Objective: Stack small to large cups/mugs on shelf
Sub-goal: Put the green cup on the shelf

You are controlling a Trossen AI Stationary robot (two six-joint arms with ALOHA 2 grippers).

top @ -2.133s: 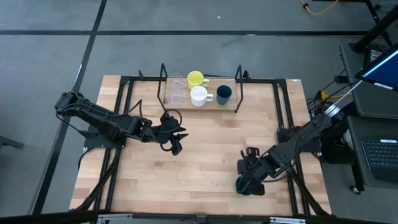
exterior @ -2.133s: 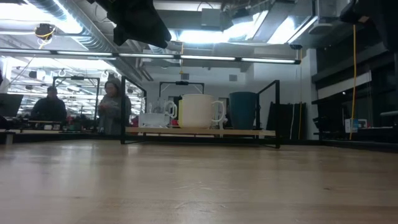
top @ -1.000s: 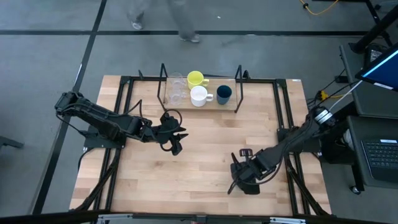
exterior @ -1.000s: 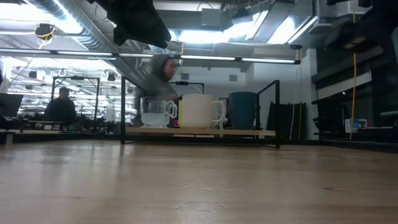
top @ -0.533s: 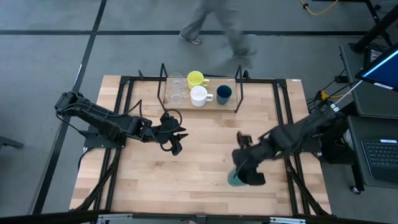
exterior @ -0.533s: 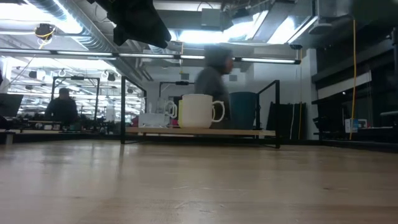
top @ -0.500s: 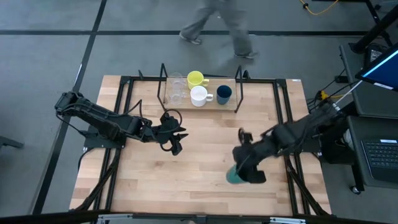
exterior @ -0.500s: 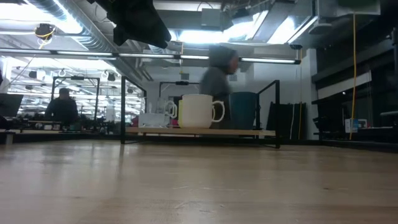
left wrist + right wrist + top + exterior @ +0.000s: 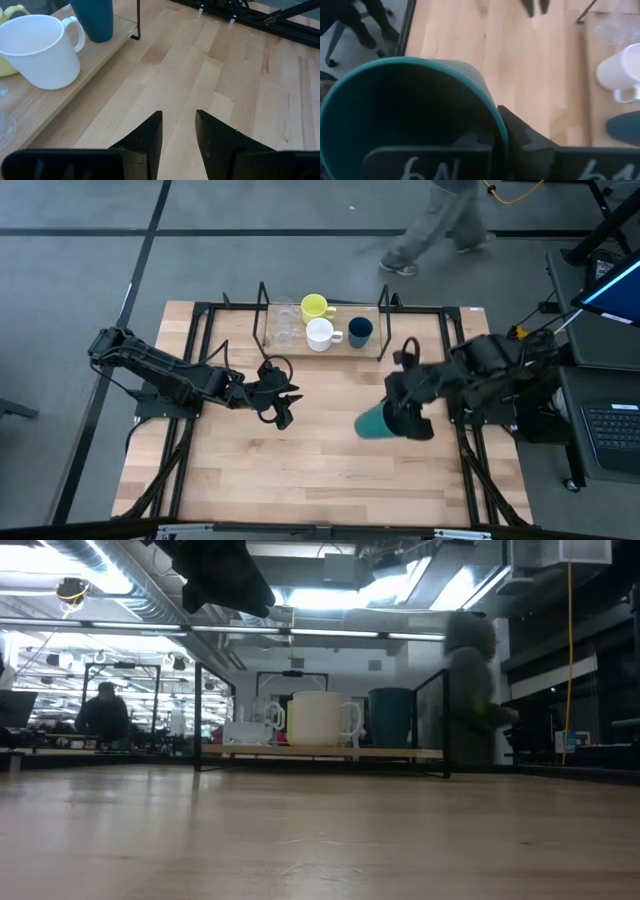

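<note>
Two arms show; the right gripper (image 9: pixel 403 423) clamps the dark green cup's (image 9: pixel 373 423) rim, holding it tilted above the table (image 9: pixel 320 470) short of the shelf (image 9: pixel 335 348); the left gripper (image 9: pixel 284 402), fingers apart and empty, waits mid-table.

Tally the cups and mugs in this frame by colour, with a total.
Clear glass cups: 2, on the shelf
Yellow mug: 1, on the shelf
White mug: 1, on the shelf
Dark blue cup: 1, on the shelf
Dark green cup: 1, held by the right gripper
Total: 6
</note>
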